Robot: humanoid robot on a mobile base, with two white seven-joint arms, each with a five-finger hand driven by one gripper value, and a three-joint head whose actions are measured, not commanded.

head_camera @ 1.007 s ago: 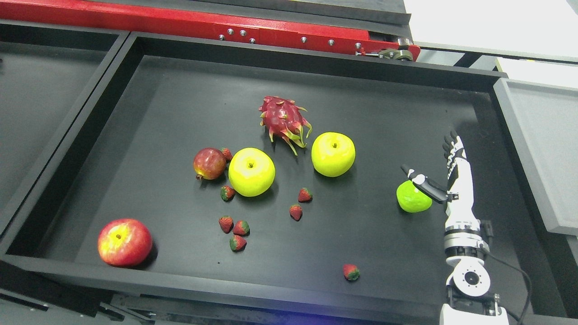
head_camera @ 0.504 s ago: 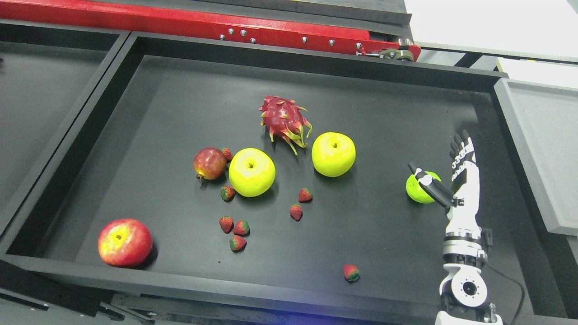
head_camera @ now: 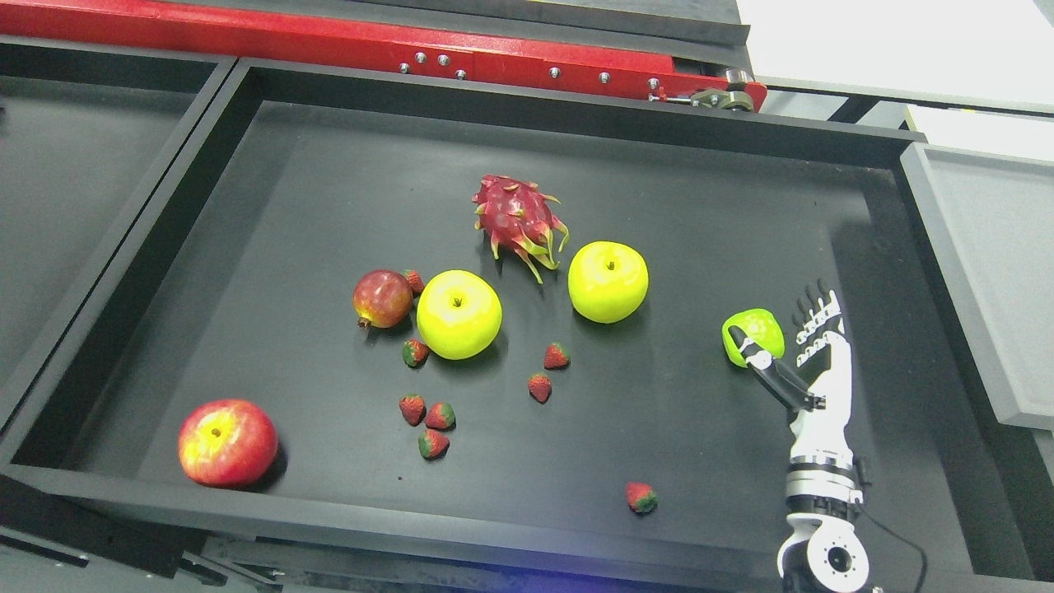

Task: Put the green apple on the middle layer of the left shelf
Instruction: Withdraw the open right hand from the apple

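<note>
Green apple [head_camera: 759, 329] just beside right hand [head_camera: 811, 350], thumb touching, fingers [head_camera: 815, 306] spread, unclosed.

Black tray [head_camera: 576, 107] w/ raised rim, red metal rail [head_camera: 329, 41] behind, grey panel [head_camera: 996, 272] at right

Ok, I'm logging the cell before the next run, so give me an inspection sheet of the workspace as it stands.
Surface: black tray, flat, raised rim.
Job's things: green apple at the tray's right, on the floor; shelf not in view.
Clutter: two yellow apples, red apple, dragon fruit, pomegranate, scattered strawberries.
Hands: right hand beside the green apple, fingers spread, thumb against it, no grasp; left not in view.
Cables: black cable at the right wrist.
Surroundings: red rail behind, grey tray right.
</note>
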